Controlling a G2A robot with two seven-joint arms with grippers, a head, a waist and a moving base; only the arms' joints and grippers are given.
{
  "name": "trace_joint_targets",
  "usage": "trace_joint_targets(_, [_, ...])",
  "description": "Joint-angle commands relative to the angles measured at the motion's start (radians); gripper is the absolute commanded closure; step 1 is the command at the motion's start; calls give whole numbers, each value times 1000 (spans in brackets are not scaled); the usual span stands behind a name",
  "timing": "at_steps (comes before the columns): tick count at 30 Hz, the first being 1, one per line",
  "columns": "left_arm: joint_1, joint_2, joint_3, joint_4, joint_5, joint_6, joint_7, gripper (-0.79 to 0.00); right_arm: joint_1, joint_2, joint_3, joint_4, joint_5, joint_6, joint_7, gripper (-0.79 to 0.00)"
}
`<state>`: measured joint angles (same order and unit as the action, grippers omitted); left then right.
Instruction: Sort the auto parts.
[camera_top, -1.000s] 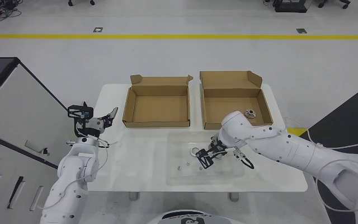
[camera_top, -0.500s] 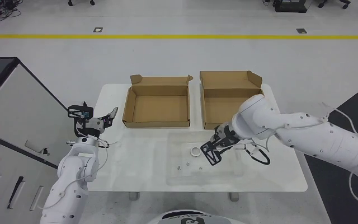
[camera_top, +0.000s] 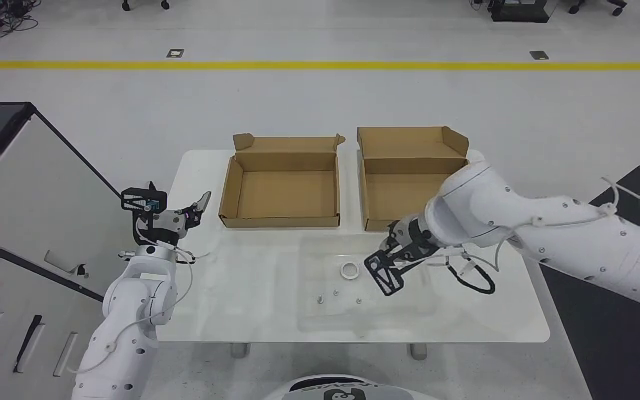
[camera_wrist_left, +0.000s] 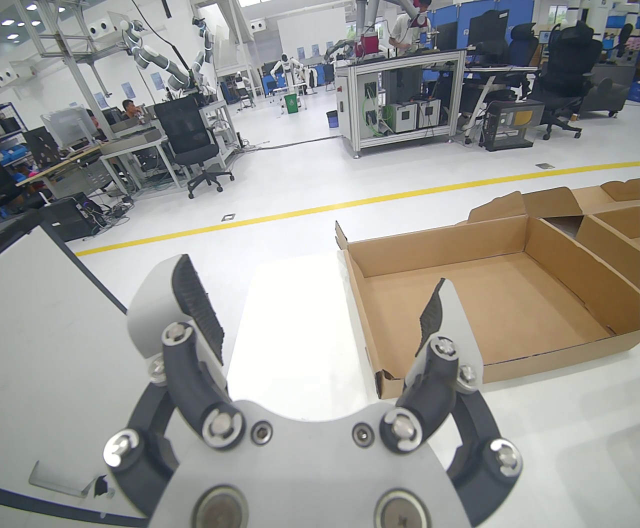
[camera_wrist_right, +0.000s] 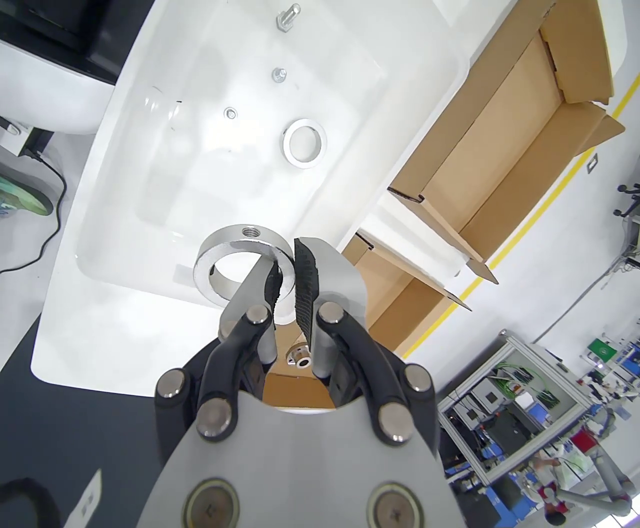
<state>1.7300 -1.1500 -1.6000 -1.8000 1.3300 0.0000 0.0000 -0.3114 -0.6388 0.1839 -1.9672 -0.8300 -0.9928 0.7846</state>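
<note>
Your right gripper (camera_wrist_right: 285, 265) was clamped on the wall of a metal shaft collar (camera_wrist_right: 207, 265), held over the clear tray (camera_wrist_right: 125, 210). A second collar (camera_wrist_right: 305, 162) lay in that tray. Your left gripper (camera_wrist_left: 312, 285) stood wide open, empty, beside the left cardboard box (camera_wrist_left: 500, 300).

White table (camera_top: 250, 285), rectangular, on pale grey floor (camera_top: 320, 110). Yellow line (camera_top: 320, 65) runs across floor beyond table's far side. Small square floor plate (camera_top: 176, 52) just past line toward left, second plate (camera_top: 539, 55) toward right. Slanted grey-and-white panel (camera_top: 45, 185) beside table's left end. Room behind, left wrist view: black office chair (camera_wrist_left: 195, 145) at desk (camera_wrist_left: 131, 142), green bin (camera_wrist_left: 291, 103) farther off, metal-framed equipment rack (camera_wrist_left: 400, 110), more black chairs (camera_wrist_left: 565, 75) near rack.
</note>
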Motion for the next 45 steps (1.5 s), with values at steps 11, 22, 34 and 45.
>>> trace_joint_targets(11, [0, 0, 0, 0, 0, 0, 0, -785, -193, 99, 180, 366, 158, -19, -802, 0])
trace_joint_targets(22, [0, 0, 0, 0, 0, 0, 0, -785, -261, 71, 122, 328, 110, -19, -1458, 0])
trace_joint_targets(34, [0, 0, 0, 0, 0, 0, 0, -785, -167, 15, 71, 223, 192, -19, -1593, 0])
trace_joint_targets(45, [0, 0, 0, 0, 0, 0, 0, -785, -185, 11, 95, 197, 247, -19, -1576, 0])
